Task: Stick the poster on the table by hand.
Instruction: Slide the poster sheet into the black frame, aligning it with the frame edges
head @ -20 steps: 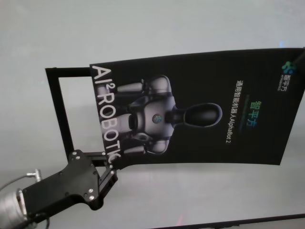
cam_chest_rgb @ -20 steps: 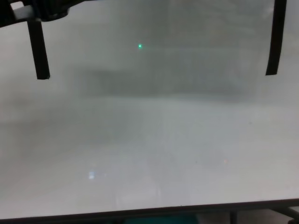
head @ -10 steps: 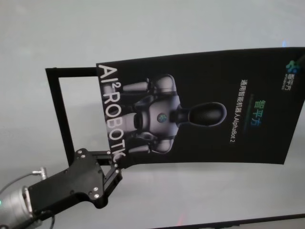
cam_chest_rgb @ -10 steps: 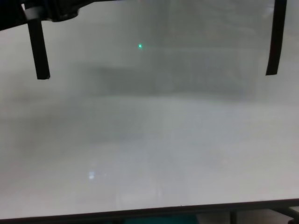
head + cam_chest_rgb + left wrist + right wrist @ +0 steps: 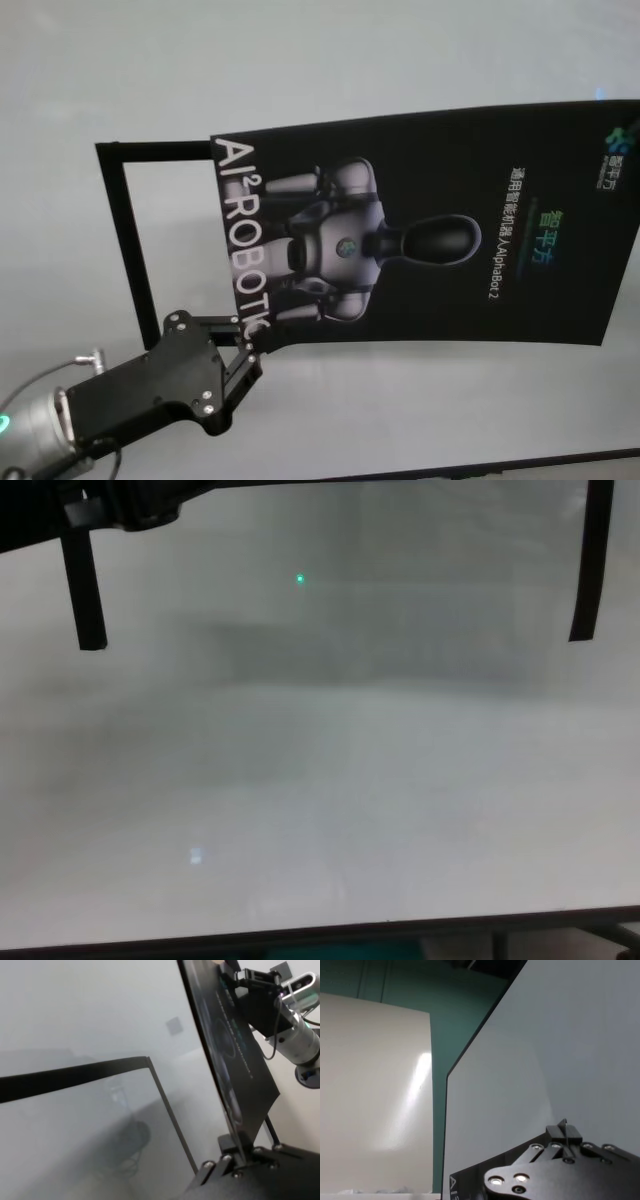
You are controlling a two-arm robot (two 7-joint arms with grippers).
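Holding poster [image 5: 420, 235] aloft, left jaws [image 5: 250, 350] and right jaws [image 5: 563, 1136] pinching opposite edges; sticking onto counter [image 5: 320, 800] not yet done.

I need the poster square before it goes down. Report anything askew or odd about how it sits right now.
The poster is not flat on the table. The left tool pinches its near-left corner, the right tool the far edge, and it bows between them. It also sits off the black frame, overlapping one end only.

Black poster [image 5: 430, 240] with grey-white robot, white lettering.
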